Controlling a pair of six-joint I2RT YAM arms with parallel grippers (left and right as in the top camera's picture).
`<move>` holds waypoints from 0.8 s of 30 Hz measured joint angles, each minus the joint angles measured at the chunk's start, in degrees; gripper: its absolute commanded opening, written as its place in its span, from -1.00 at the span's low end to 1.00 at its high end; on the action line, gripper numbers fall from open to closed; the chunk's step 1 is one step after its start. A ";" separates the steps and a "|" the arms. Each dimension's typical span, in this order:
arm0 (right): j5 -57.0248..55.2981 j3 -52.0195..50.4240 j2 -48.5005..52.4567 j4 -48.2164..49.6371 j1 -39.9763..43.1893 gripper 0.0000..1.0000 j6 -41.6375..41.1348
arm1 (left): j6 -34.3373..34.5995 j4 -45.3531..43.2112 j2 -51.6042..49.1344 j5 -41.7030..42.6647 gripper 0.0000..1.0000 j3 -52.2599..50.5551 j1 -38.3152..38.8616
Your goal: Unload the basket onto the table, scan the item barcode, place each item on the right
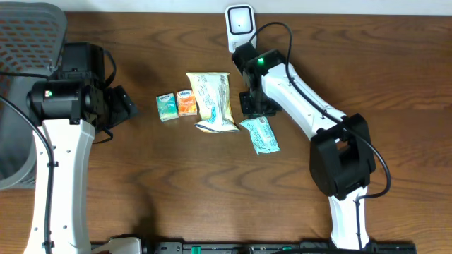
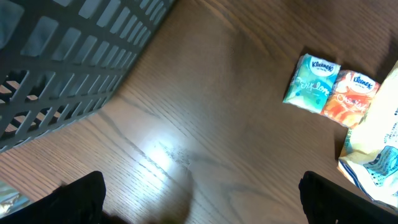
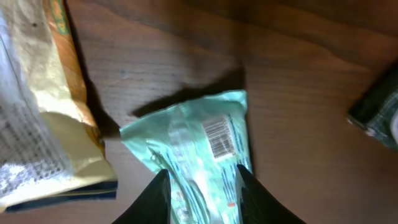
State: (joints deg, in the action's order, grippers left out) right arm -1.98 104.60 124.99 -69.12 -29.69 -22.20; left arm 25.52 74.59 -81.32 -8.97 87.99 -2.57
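Right, overhead view, L to R. A gray basket (image 1: 28, 49) sits at the 10 o'clock corner of the table (image 1: 141, 183). The left gripper (image 1: 127, 106) hangs at the basket's 4 o'clock, fingers spread wide w/ nothing btwn them, bare wood underneath.

At its 3 o'clock are 2 small tissue packs side by side and touching: the teal pack (image 1: 167, 107), then the orange pack (image 1: 186, 104). Just at the orange one's 3 o'clock lies a yellow-and-white bag (image 1: 212, 102), running 12 to 6.

The item, a teal packet (image 1: 260, 134), lies flat on the wood just beside the bag, at its 4 o'clock. The barcode (image 3: 219, 138) is face up. The right gripper (image 1: 253, 106) is over the packet's 12 o'clock end. In the wrist view its fingers (image 3: 163, 193) are parted part-way and straddle that end; can't tell if the pads touch it.

The white scanner (image 1: 240, 20) stands at the table's 12 o'clock edge, at the right gripper's 12 o'clock, well apart from the packet.
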 measured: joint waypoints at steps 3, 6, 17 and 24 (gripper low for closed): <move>0.02 -3.04 0.00 3.98 -0.39 -0.43 0.02 | 0.00 -0.02 0.00 0.00 0.96 0.00 -0.02; 0.66 -6.23 0.00 8.02 -0.81 -0.43 0.02 | 0.00 0.00 0.00 0.00 0.96 0.00 -0.02; 1.62 -2.91 0.24 1.79 -0.17 0.11 -0.87 | 0.00 0.00 0.00 0.00 0.96 0.00 -0.02; 0.63 8.63 0.17 -11.39 5.51 0.99 2.38 | 0.00 0.00 0.00 0.00 0.96 0.00 -0.02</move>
State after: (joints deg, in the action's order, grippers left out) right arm -1.34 113.23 125.16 -80.51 -24.18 -19.81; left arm 25.52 74.59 -81.32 -8.97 87.99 -2.59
